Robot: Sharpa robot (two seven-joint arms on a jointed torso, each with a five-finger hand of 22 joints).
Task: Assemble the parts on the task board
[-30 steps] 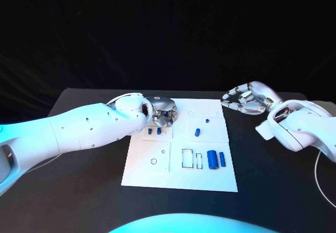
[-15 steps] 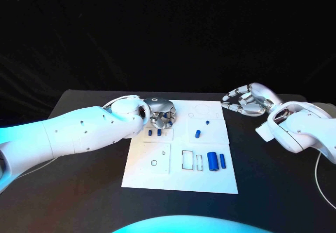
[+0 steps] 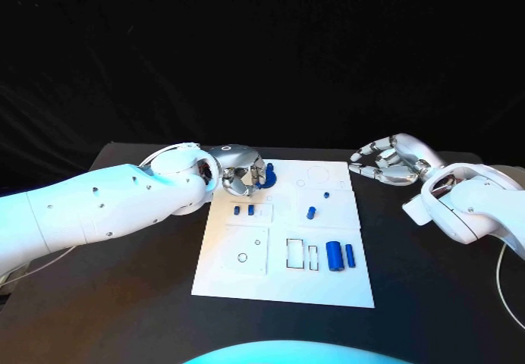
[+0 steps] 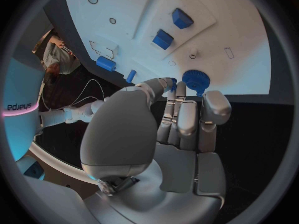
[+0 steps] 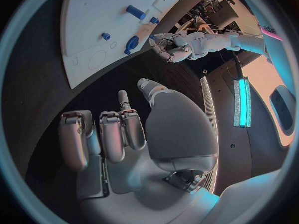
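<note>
A: What does the left wrist view show?

B: The left hand point(image 4: 181, 129), silver, seen from behind, its fingers point(image 4: 216, 107) reaching toward the near edge of the white task board point(image 4: 249, 50). The thumb and a neighbouring fingertip pinch a small blue piece, beside a blue toothed gear point(image 4: 196, 79) that lies right at that board edge.

A: And on the board itself?

B: Beyond the gear, two blue square blocks point(image 4: 172, 29) sit close together. Between the gear and the blocks stands a small white peg point(image 4: 194, 55). Farther off from the gear, by the board's opposite edge, are a thick blue cylinder point(image 4: 105, 63) and a thinner blue pin point(image 4: 131, 76), near black-outlined rectangular slots point(image 4: 102, 49).
</note>
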